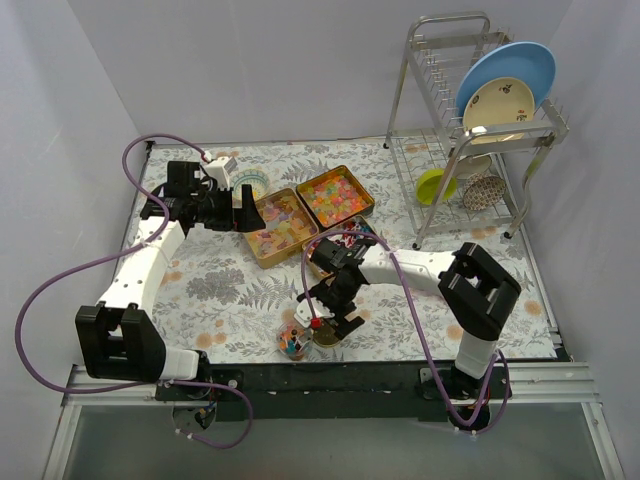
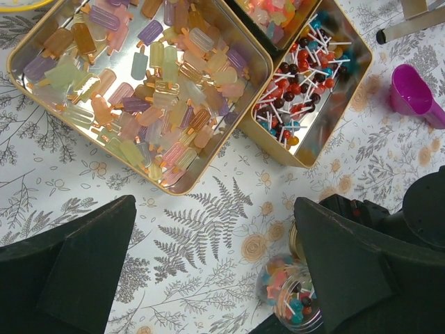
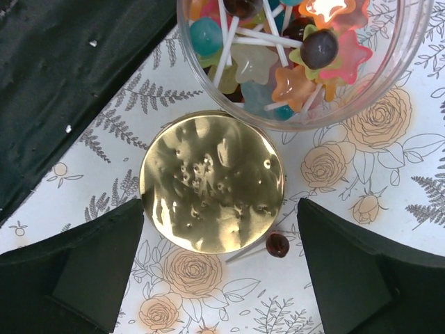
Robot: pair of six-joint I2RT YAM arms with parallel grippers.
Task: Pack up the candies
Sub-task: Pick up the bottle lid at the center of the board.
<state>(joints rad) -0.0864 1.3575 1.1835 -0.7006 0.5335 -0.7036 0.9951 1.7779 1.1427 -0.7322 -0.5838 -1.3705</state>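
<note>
Our left pincer [image 2: 215,273] and right pincer [image 3: 221,278] gape empty. The candies [image 2: 139,90] look light, small, slippery; we'd pinch the stray lollipop [image 3: 277,245] by its stiff stick.

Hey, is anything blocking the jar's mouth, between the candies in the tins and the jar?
Nothing visible covers the jar: the gold lid lies on the table beside it, under the open right end effector, which hangs close to the mouth and might crowd the way in.
</note>
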